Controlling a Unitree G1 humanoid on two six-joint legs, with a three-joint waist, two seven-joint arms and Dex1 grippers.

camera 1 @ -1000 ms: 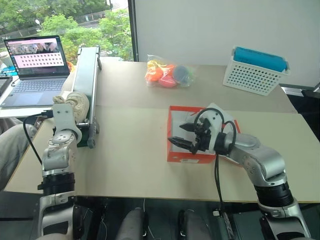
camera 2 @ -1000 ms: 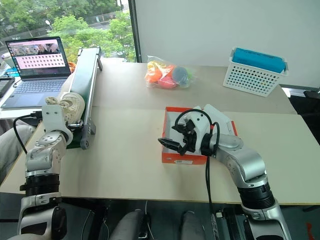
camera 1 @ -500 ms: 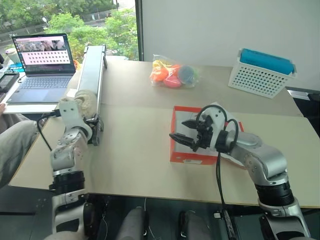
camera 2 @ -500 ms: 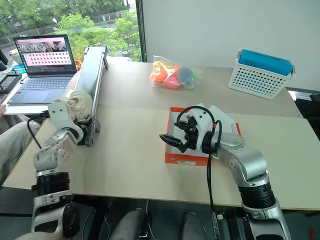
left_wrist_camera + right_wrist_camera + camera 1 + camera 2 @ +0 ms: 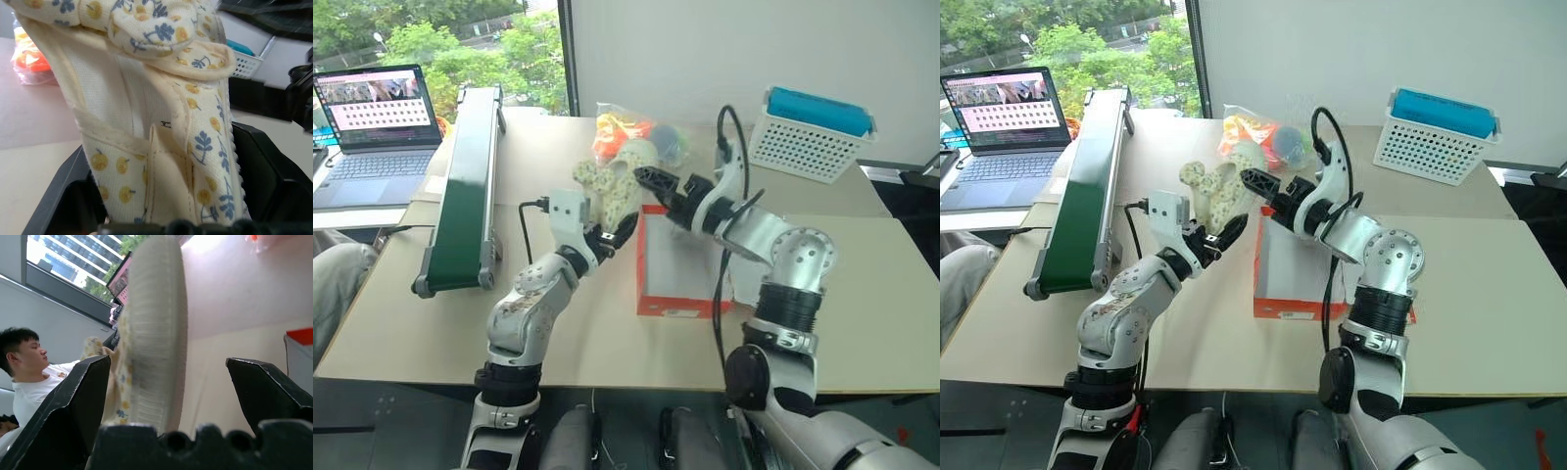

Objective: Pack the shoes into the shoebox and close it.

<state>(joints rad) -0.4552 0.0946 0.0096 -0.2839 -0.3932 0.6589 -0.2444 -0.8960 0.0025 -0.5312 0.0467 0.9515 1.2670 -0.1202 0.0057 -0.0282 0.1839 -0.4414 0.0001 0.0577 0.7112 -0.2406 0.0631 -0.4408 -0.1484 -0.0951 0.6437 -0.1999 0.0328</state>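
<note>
A: Risk first. We see the left gripper (image 5: 612, 233) clenched on the small cream fabric shoe with the yellow-and-blue print (image 5: 610, 186), held in the air just left of the red-orange cardboard shoebox (image 5: 680, 264). The right gripper (image 5: 651, 191) has its fingers spread wide, one to each side of the shoe's ribbed sole edge, not squeezing it.

B: So a handover or a two-handed steady, we'd guess. If the left lets go before the right closes, the shoe drops onto the tan table (image 5: 568, 323), not into the box.

A: Also, the grip looks to be on soft cloth near the heel. In the left wrist view the woven upper (image 5: 161, 147) folds between the black pads; we think it could slip or twist.

B: Box is open, white inside, lid hanging to the far right side. Thin card walls; a hard push from either arm could slide it.

A: Second shoe? We can't tell where it is.

B: Other stuff: green conveyor belt with metal frame (image 5: 465, 176) at left, bagged orange-and-pink toys (image 5: 626, 137) behind the shoe, white perforated plastic basket (image 5: 803, 147) far right, laptop (image 5: 372, 127) far left.

A: Textures: sole edge finely ribbed, rubbery-looking; upper canvas weave, curved strap.
</note>
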